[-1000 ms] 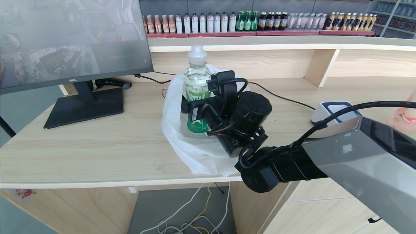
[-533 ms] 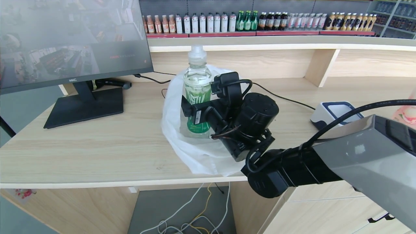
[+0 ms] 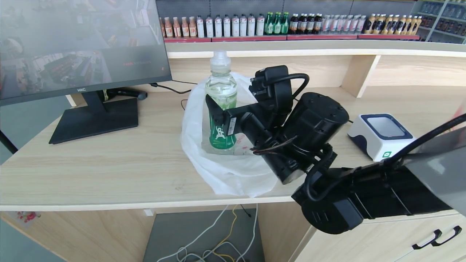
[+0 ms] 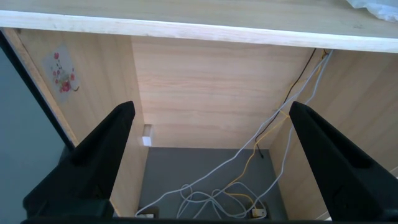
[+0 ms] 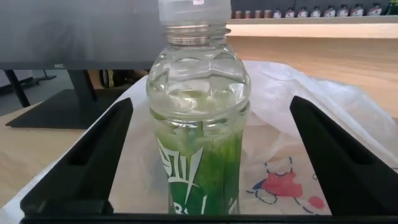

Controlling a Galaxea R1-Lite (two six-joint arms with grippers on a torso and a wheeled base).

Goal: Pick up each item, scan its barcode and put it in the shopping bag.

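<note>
A clear bottle with a green label and a white cap stands upright inside the white shopping bag on the wooden counter. My right gripper is open just in front of the bottle at label height. In the right wrist view the bottle stands between the wide-apart fingers of that gripper, which do not touch it, with the bag behind. My left gripper is open and holds nothing, below the counter's front edge.
A white barcode scanner sits on the counter right of the bag. A monitor on a black stand fills the back left. Cables lie under the counter. A raised ledge runs along the back.
My right arm has risen and drawn back to the right, uncovering the scanner. The bottle has stayed upright in the bag.
</note>
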